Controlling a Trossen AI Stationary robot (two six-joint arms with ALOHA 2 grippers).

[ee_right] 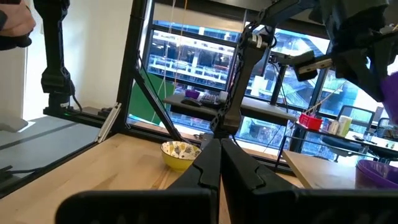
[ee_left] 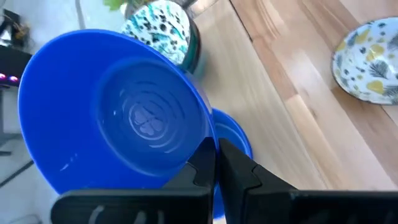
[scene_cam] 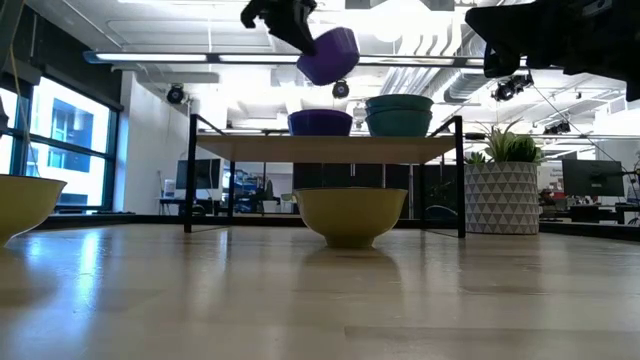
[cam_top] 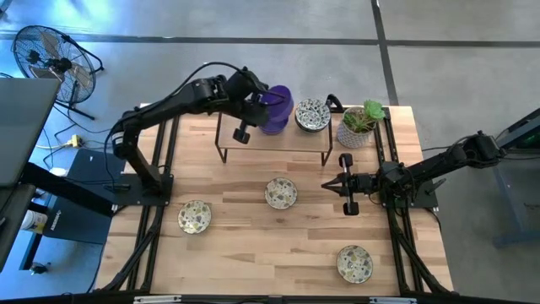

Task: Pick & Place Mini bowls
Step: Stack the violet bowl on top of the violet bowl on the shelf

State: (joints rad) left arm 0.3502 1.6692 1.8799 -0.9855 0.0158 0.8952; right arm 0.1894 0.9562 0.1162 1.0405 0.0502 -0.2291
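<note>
Pale wooden boards make up the table, and a low wire-legged shelf stands along its far edge with a potted green plant near the far right corner. Above the shelf's left half, the left gripper holds a glossy purple mini bowl tilted in the air, its fingers pinched on the rim; a second purple bowl sits on the shelf directly beneath it. Beside that, on the shelf's right half, rests a stack of patterned bowls with teal outsides. Three more speckled cream bowls lie on the open tabletop: a middle bowl just in front of the shelf, a left bowl towards the left edge, and a near-right bowl close to the near right corner. The right gripper hovers over the table right of the middle bowl, its jaws pressed together on nothing.
</note>
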